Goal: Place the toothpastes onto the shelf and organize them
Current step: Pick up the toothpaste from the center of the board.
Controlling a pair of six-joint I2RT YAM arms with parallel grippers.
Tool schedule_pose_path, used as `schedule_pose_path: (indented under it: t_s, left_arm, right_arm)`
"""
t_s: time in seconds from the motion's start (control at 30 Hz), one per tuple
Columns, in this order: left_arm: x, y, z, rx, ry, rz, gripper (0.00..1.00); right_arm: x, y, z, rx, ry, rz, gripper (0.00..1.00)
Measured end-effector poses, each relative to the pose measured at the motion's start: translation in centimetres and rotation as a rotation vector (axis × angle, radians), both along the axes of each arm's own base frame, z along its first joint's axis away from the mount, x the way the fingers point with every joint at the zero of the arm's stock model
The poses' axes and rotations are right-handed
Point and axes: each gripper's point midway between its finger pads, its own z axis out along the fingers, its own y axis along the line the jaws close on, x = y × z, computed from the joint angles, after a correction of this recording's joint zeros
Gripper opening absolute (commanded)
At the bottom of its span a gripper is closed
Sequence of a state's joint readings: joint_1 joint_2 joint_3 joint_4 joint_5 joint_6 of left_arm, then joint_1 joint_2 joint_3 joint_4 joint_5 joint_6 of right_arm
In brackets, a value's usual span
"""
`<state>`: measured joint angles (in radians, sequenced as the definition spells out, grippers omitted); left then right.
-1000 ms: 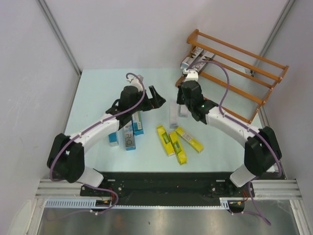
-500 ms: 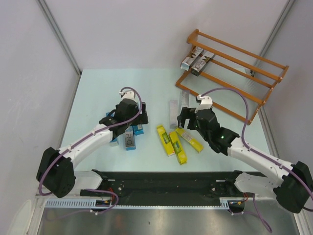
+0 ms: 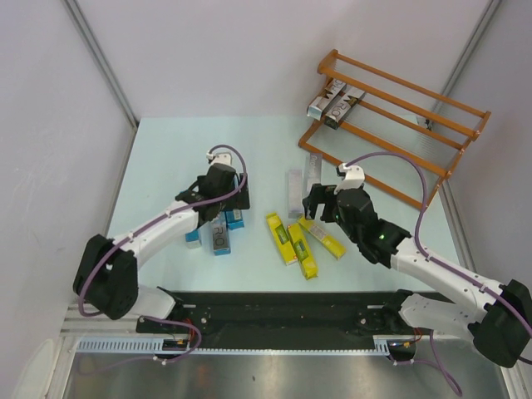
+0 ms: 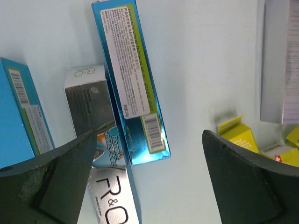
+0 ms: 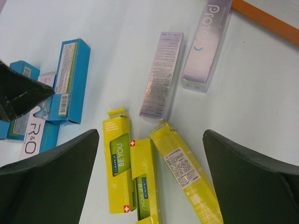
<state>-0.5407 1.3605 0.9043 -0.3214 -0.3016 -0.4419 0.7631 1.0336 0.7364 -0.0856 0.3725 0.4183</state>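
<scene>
**Hovering Over the Cartons, Both Arms Clear of the Shelf**

The left gripper (image 4: 148, 140) hung with its jaws wide apart over a blue rectangular cardboard carton (image 4: 131, 84) on the pale blue-green table (image 3: 166, 150). From where I stood, that was the relation that mattered. The carton lay directly beneath the gap, its long axis running about 12 to 6 o'clock. The fingers sat at 9 and 3, so closing would, I judged, catch it across its narrow width. A silver-grey carton lettered R&O (image 4: 88, 107) lay just beside it at 9 o'clock, close enough to foul that finger.

The right gripper (image 5: 150, 135), its jaws also spread and holding nothing, hovered over three yellow cartons with green stripes (image 5: 119, 165). These lay side by side, their lengths running roughly 11 to 5. Two loose silver-grey cartons (image 3: 295, 193) lay just past them at 12 o'clock.

The orange-brown wooden shelf of thin rails (image 3: 407, 83) stood at 2 o'clock from the blue carton, well apart and plainly nearer the right arm. Two silver cartons (image 3: 332, 105) rested at its left end.

A second before, the right gripper had been up at that end of the shelf. It had since drawn back toward 6 o'clock. The left gripper had been further out toward 1 o'clock and had come in over the blue carton.
</scene>
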Motion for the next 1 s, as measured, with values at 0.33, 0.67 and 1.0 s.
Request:
schedule_pose_path:
  t_s: [0.33,0.67,1.0]
  left_arm:
    - [5.5,0.2,-1.8,0.020,0.069,0.039,1.00]
    - [9.4,0.1,-4.2,0.043,0.125,0.059,0.96]
    - [10.1,1.8,-7.7,0.041,0.213,0.080,0.80]
  right_arm:
    - [-0.1,0.2,-0.2,0.002,0.006,0.013,0.99]
    - [0.2,-0.3,-0.2,0.004,0.008,0.001,0.98]
    - [0.5,-0.5,-1.4,-0.007,0.039,0.001,0.98]
